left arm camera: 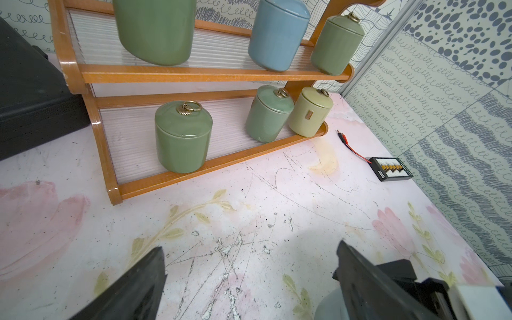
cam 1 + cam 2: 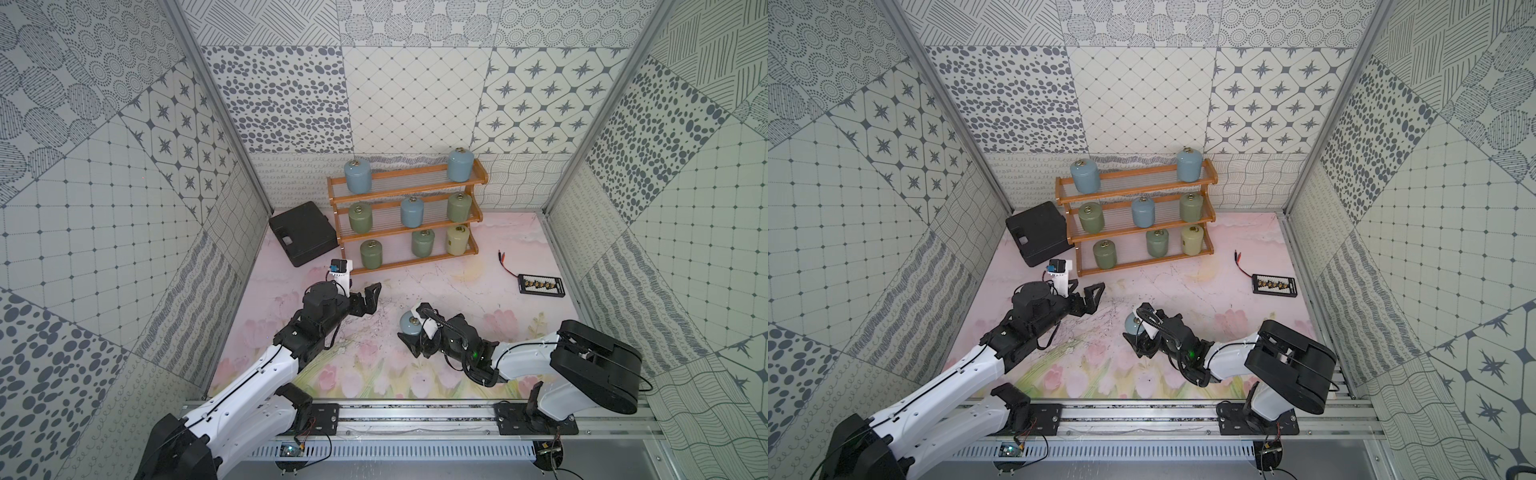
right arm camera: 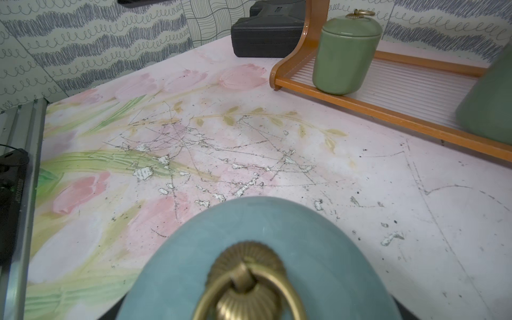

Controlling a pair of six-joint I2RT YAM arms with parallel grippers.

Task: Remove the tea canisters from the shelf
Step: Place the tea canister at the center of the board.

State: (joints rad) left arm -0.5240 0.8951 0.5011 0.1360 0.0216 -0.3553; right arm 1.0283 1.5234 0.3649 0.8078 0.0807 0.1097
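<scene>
Fingers point(image 2: 409, 344) of the right gripper point(image 2: 412, 328) are clamped on a light blue canister point(image 2: 406, 323), one on each side of its body. It sits off the shelf point(image 2: 415, 262), over the floral table point(image 2: 457, 299) near the middle, well nearer than the rack. Whether its base touches the table cannot be told. In the right wrist view its lid and brass ring point(image 3: 249, 288) fill the lower edge, blurred.

Left gripper point(image 2: 370, 297): fingers point(image 1: 144, 279) spread wide, nothing between them but bare table. It hangs just near of the shelf's left end, pointing right.

Shelf stands at the far side, eight tea canisters on it, all upright:
- top tier: blue canister at left point(image 2: 357, 175), blue canister at right point(image 2: 459, 165)
- middle tier: green point(image 2: 360, 217), blue point(image 2: 412, 212), green point(image 2: 459, 207)
- bottom tier: green point(image 2: 370, 254), green point(image 2: 422, 243), pale yellow canister point(image 2: 457, 240) at the right end, just beside its green neighbour.

Black case point(image 2: 302, 239) lies flat left of the shelf, close to its frame. Small black connector board point(image 2: 542, 285) with a red and black lead lies to the right, apart from the rack.
</scene>
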